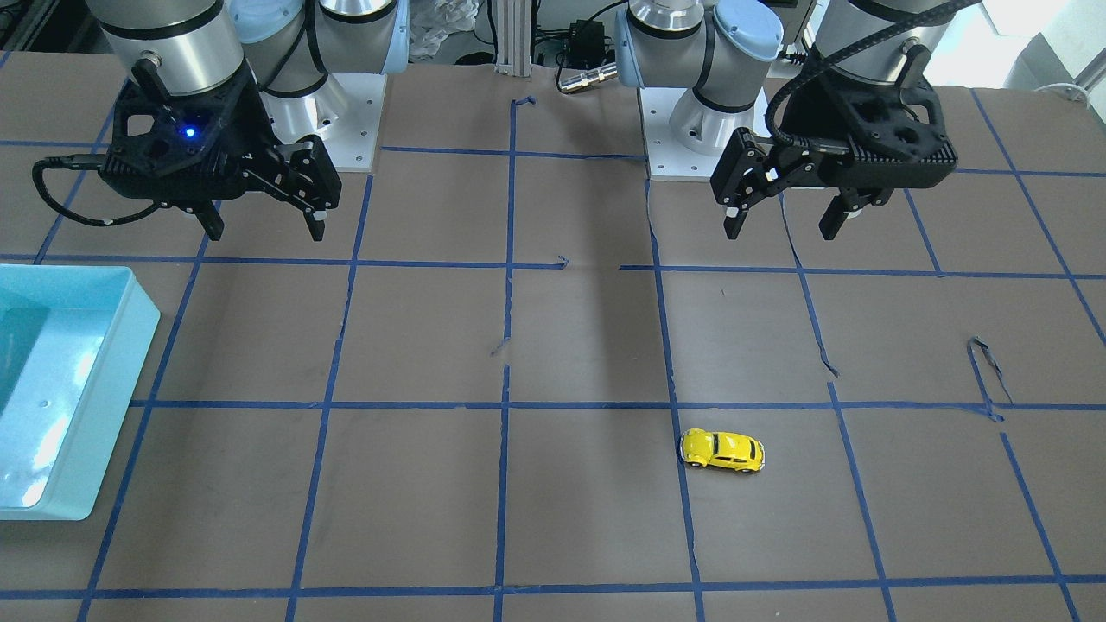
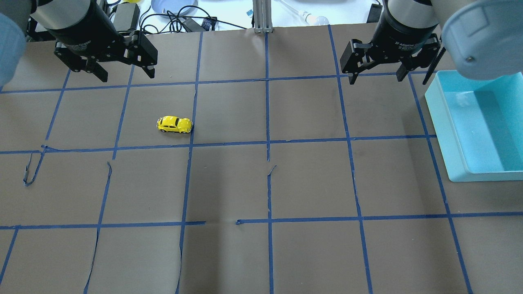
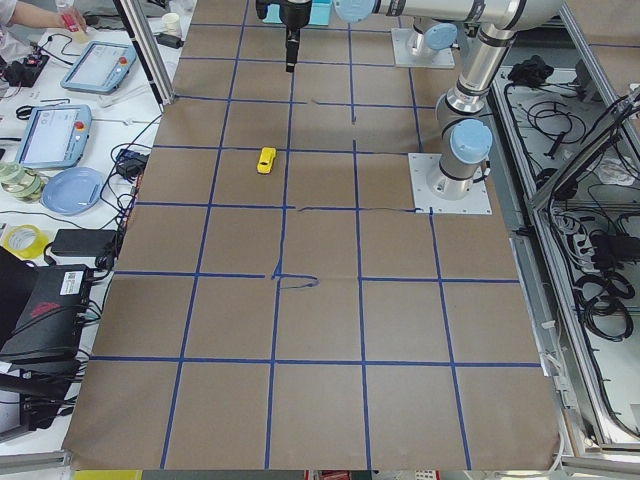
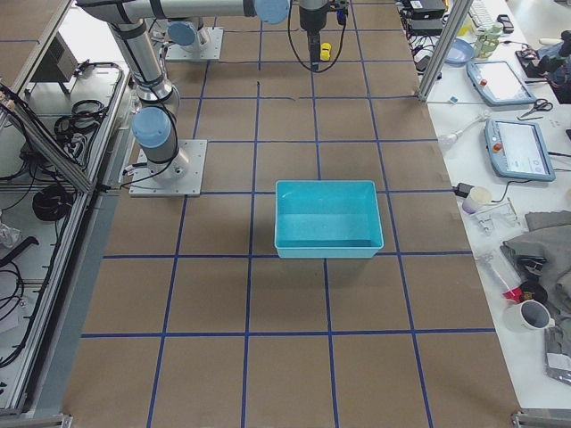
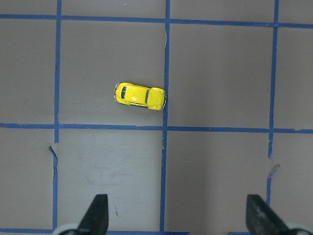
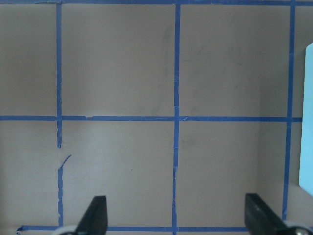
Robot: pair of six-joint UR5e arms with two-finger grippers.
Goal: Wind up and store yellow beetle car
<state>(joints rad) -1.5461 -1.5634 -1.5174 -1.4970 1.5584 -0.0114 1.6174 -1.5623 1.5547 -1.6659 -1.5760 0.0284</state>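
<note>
You're looking at a task not yet begun: nothing wound, nothing stored. The left gripper (image 2: 127, 76) is hovering with fingers apart, empty. The car (image 2: 175, 125), glossy, rounded and yellow, is sitting on the matte brown tabletop (image 2: 310, 183). The right gripper (image 2: 376, 79) is hanging spread and empty beside the smooth rectangular turquoise bin (image 2: 482, 176).

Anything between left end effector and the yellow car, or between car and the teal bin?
Nothing visible either way. Only taped paper lies between the yellow beetle car and the open left end effector, or the teal bin.
</note>
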